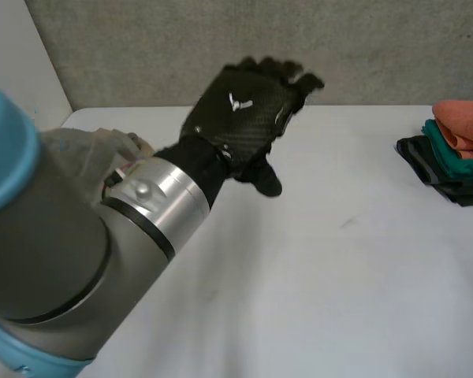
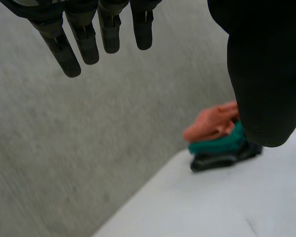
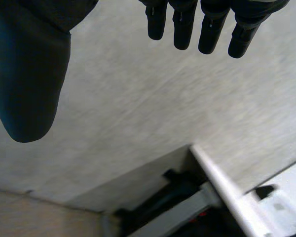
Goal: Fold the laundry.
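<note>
A stack of folded laundry (image 1: 454, 153) lies at the table's right edge: an orange piece on top, a teal one under it, a dark one at the bottom. My left hand (image 1: 238, 110) hangs in the air over the table's far middle, fingers straight and spread, holding nothing. In the left wrist view, the left hand (image 2: 84, 42) is open, and the stack (image 2: 219, 140) lies well beyond its thumb. My right hand (image 3: 29, 79) is open too, its fingers straight and empty, facing a grey wall. A clear plastic thing (image 1: 91, 150) lies at the far left, partly hidden behind my left arm.
The white table (image 1: 339, 268) stretches bare between my left arm and the stack. A grey wall (image 1: 363, 47) runs along its far edge. Past my right hand there is a white table edge (image 3: 217, 175) with dark equipment below it.
</note>
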Controlling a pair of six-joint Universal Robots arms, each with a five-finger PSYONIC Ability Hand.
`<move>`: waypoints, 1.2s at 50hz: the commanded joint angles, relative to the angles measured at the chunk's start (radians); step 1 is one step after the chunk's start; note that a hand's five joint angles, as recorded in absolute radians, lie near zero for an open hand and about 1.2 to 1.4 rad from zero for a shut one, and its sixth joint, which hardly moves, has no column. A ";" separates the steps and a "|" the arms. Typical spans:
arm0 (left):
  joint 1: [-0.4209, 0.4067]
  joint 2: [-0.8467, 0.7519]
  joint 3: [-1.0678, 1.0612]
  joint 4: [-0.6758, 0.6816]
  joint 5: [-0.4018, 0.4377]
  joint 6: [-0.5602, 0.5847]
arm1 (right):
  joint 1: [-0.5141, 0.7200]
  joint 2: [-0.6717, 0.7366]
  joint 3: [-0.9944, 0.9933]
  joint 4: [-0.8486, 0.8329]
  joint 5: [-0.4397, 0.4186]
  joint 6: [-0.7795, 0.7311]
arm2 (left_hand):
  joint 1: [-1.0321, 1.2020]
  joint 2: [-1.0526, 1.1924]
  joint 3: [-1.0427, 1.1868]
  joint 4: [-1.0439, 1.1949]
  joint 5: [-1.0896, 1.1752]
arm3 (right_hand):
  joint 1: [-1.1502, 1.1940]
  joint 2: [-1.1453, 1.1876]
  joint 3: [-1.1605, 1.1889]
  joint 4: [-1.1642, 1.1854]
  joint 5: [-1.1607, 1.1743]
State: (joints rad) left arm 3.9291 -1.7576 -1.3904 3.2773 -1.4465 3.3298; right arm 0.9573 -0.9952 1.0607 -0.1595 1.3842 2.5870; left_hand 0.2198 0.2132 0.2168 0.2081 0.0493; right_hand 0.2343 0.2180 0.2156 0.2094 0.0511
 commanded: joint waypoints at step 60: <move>0.380 -0.097 0.070 0.214 0.161 -0.209 | 0.718 -0.462 0.901 -0.265 -0.079 0.013 | 1.176 1.183 1.179 1.188 1.172 | -0.060 -0.044 -0.041 -0.035 -0.051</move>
State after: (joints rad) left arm 4.4688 -1.9390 -1.2852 3.5124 -1.2695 3.2969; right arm 1.6751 -1.4090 1.9709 -0.4275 1.2354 2.5722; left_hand 1.1114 1.1963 1.1883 1.1970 0.9900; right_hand 0.2343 0.2180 0.2156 0.2093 0.0511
